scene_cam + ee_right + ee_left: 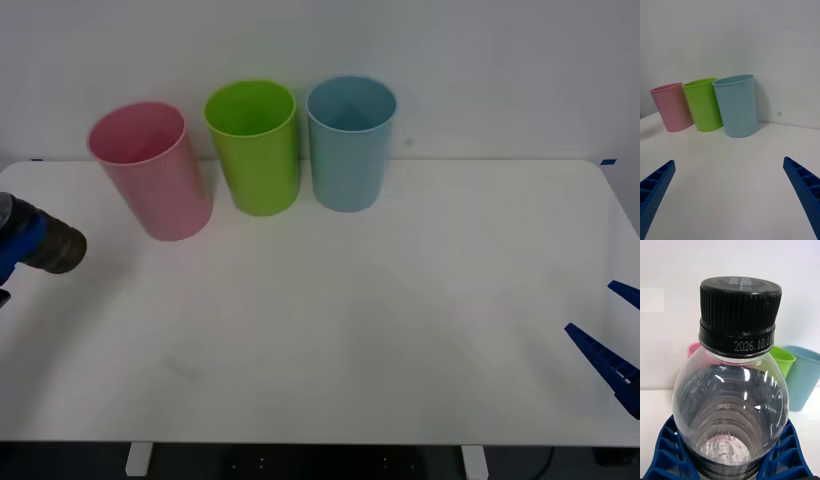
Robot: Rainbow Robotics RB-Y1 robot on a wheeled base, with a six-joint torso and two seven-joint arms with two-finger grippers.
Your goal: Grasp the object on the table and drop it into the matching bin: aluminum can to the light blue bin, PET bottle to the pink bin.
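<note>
My left gripper [12,250] hangs at the far left edge of the white table [400,330], shut on the PET bottle [55,245]. The bottle's olive-brown lower body sticks out toward the pink bin [150,170], which stands a little farther back. Up close the bottle [730,401] is clear with a black cap [739,317], and blue fingers [668,453] wrap both its sides. Part of the pink bin [693,348] peeks from behind it. The light blue bin [350,140] stands rightmost in the row. My right gripper [612,340] rests open at the table's right edge.
A lime green bin [255,145] stands between the pink and light blue ones, close to both. The three bins [705,105] line up against the white back wall. Bare tabletop stretches across the middle and front.
</note>
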